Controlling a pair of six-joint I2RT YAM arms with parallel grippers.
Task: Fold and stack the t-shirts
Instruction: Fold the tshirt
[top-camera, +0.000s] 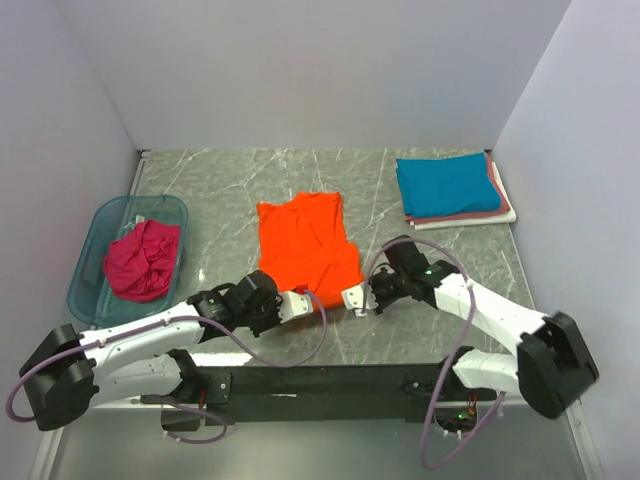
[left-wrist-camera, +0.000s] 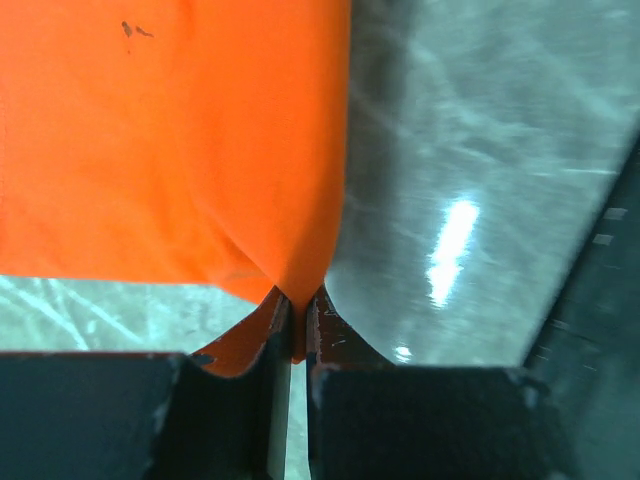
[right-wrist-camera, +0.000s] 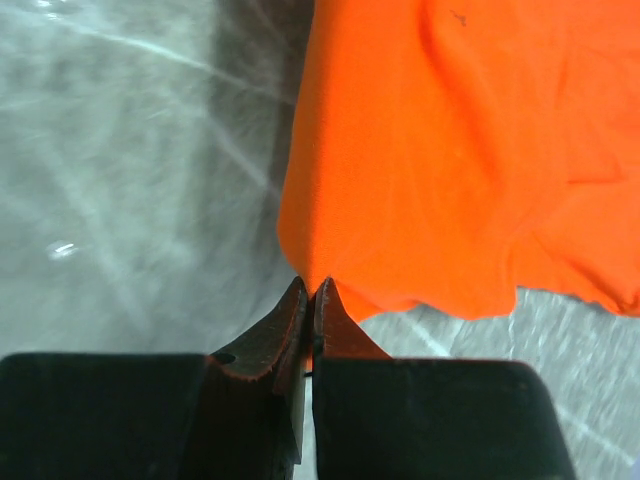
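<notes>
A bright orange t-shirt (top-camera: 305, 245) lies flat and narrow in the middle of the marble table, its hem toward me. My left gripper (top-camera: 312, 303) is shut on its near left corner; in the left wrist view the orange shirt (left-wrist-camera: 170, 140) runs down into the closed gripper (left-wrist-camera: 298, 300). My right gripper (top-camera: 350, 298) is shut on the near right corner; in the right wrist view the shirt (right-wrist-camera: 470, 150) meets the closed gripper (right-wrist-camera: 311, 288). A folded stack (top-camera: 450, 190) sits at the back right, teal on top, then pink and white. A crumpled magenta shirt (top-camera: 143, 260) lies in the tub.
A translucent blue plastic tub (top-camera: 100, 215) stands at the left side of the table. White walls close in the back and both sides. Both arms reach inward from the near edge, their cables looping above the black base rail (top-camera: 330, 380).
</notes>
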